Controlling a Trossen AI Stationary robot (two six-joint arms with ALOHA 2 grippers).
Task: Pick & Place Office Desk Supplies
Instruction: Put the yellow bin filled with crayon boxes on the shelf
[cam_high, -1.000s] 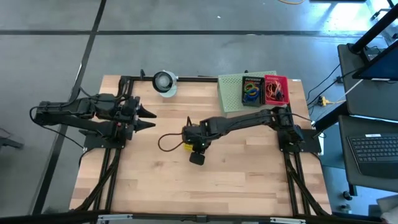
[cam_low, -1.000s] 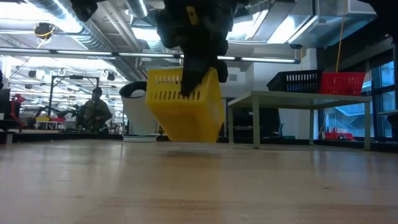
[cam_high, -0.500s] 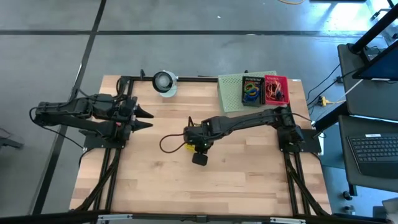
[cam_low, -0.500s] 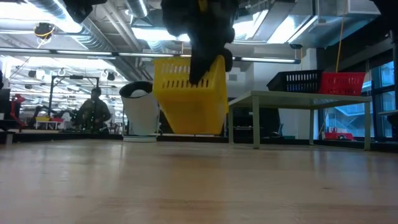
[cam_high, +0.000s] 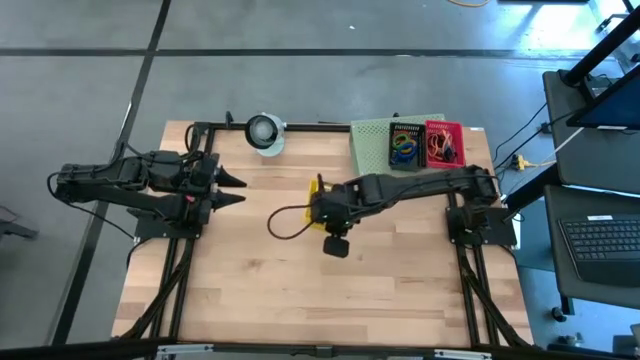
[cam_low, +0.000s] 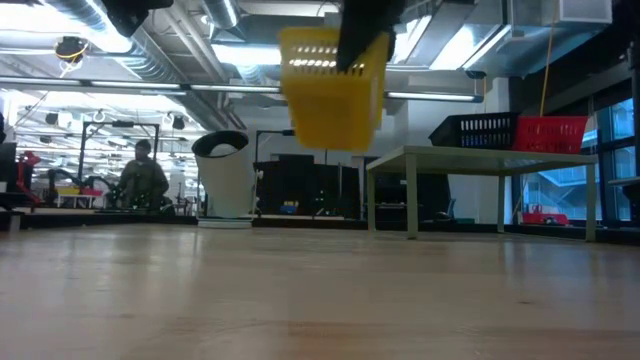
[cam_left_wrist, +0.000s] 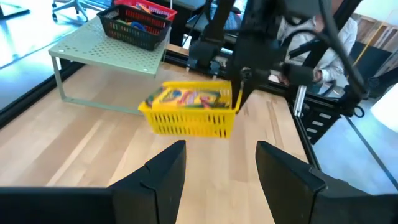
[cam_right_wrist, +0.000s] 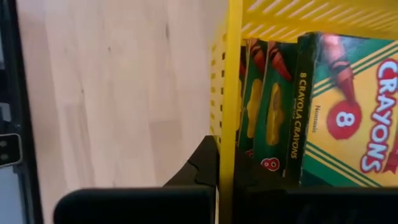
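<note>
A yellow slotted basket (cam_left_wrist: 189, 118) hangs in the air over the middle of the table. In it stand several yellow-and-green crayon boxes (cam_right_wrist: 336, 106). My right gripper (cam_left_wrist: 239, 87) is shut on the basket from above. In the high view the right arm covers most of the basket, and only a yellow edge (cam_high: 319, 186) shows. The low view has the basket (cam_low: 333, 90) well above the tabletop. At the table's left side my left gripper (cam_left_wrist: 221, 168) stands open, pointing toward the basket with nothing between its fingers. My right gripper pinches the top rim (cam_right_wrist: 227, 93) of one end wall of the basket, with one finger (cam_right_wrist: 202, 165) outside the wall and the other inside, next to the crayon boxes. The fingers point steeply down. The basket hangs below them, clear of the table and slightly tilted.
A pale green perforated stand (cam_high: 375, 150) at the far right carries a black basket (cam_high: 405, 147) of rubber bands and a red basket (cam_high: 445, 145). A round white cup-like object sits at the far edge. Bare wood lies along the near half.
My right gripper has risen and gone a little toward the table's right edge, still shut on the basket's rim. The basket hung low and tilted just over the tabletop. It now hangs much higher and nearer to level.
</note>
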